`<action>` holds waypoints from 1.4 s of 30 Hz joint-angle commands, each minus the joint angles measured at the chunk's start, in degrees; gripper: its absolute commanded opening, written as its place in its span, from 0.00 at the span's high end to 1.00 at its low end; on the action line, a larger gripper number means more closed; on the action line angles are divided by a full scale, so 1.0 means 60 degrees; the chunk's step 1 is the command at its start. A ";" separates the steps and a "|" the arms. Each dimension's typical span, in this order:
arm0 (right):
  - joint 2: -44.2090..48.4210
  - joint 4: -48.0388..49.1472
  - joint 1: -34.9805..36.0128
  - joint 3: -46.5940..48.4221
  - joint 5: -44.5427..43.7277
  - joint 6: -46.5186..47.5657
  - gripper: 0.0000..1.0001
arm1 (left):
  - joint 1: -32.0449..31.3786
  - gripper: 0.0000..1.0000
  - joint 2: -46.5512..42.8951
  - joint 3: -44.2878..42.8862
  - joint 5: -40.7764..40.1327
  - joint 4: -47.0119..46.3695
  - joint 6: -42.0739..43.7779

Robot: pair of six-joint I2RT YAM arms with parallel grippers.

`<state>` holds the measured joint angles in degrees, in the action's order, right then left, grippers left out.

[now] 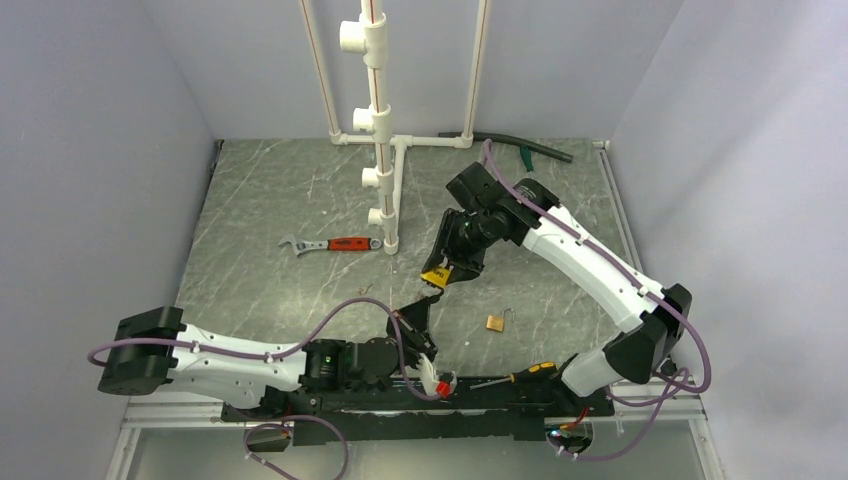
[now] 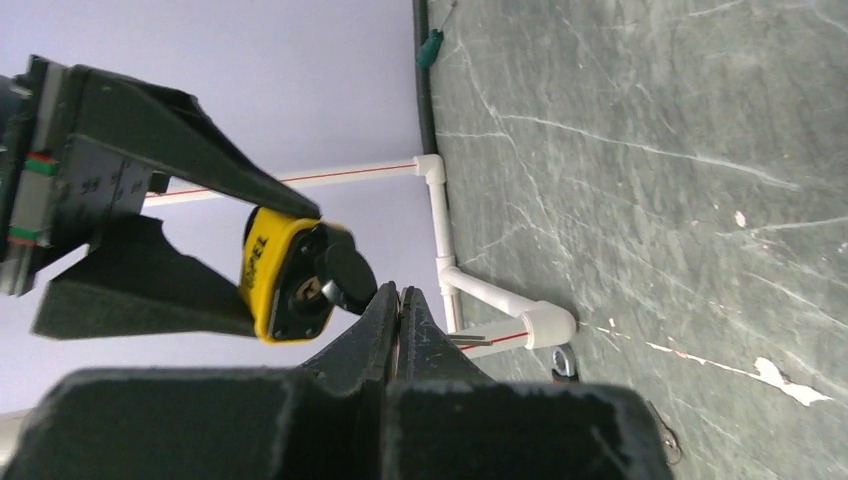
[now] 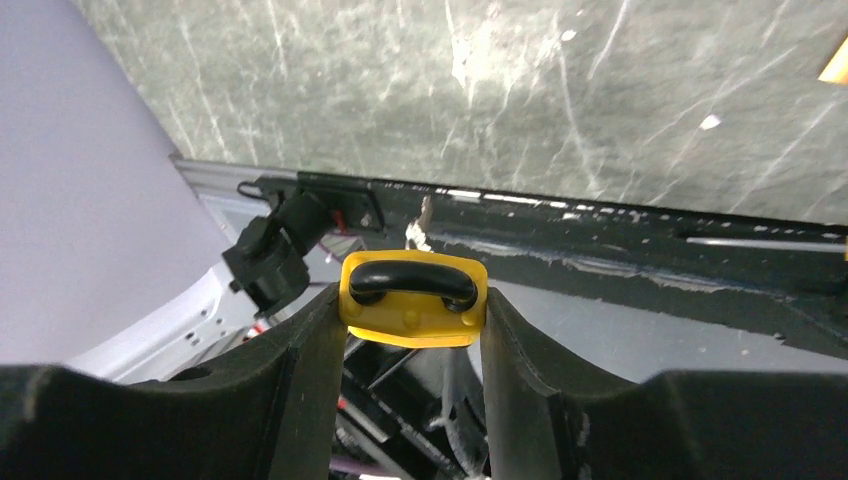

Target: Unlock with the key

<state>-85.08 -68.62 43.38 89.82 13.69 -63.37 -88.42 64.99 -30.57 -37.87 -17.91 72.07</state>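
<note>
Looks like a mid-air meetup over the table (image 1: 260, 200), near the front middle. Seeing the right gripper (image 3: 412, 298) up off the surface and clamped on the padlock (image 2: 278, 280), one finger on each yellow side, black shackle end turned toward its own wrist camera. Holding it tilted, black keyhole end aimed toward the left gripper (image 2: 399, 293). Finding that one clenched tight, fingertips pressed together with barely a seam between, pointing at the padlock's round black cover and sitting just beside it. Can't say whether touching or just apart. Can't place the key from any of these views, honestly. Nothing to make out between those squeezed tips, so no call on it being pinched there or not.

Rest of the stuff, going by the top view:
- Spotting a small brass lock (image 1: 496, 322) lying on the table just right of the left gripper, clear of both sets of fingers
- Also a screwdriver (image 1: 520, 375) with a black-and-yellow handle at the near edge, by the right arm's base
- Further back, a red-handled wrench (image 1: 330, 243) lying flat just left of the foot of the white pipe frame (image 1: 380, 130)
- Way at the back edge, a black hose (image 1: 545, 150) beside a green-handled tool (image 1: 524, 157)
</note>
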 commanded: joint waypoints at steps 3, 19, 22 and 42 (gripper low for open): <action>-0.0289 -0.0410 -0.0120 0.0921 -0.1693 0.0799 1.00 | -0.0054 1.00 -0.0101 0.0180 -0.0511 -0.2262 0.1308; -0.0825 -0.0397 -0.0184 0.2452 -0.0574 0.1905 1.00 | -0.0167 1.00 0.0880 0.1117 -0.0336 -0.6608 0.4618; -0.0785 -0.0329 -0.0191 0.2321 -0.0420 0.1924 1.00 | -0.0228 1.00 0.0936 0.1162 -0.0289 -0.6704 0.4903; -0.0969 -0.0793 -0.0096 0.2355 0.0145 0.3559 1.00 | -0.0380 1.00 0.1271 0.1134 -0.0270 -0.6779 0.5178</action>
<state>-92.58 -73.69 42.50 101.38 12.71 -43.44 -90.13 71.79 -23.57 -39.29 -53.84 102.02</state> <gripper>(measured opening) 0.478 0.014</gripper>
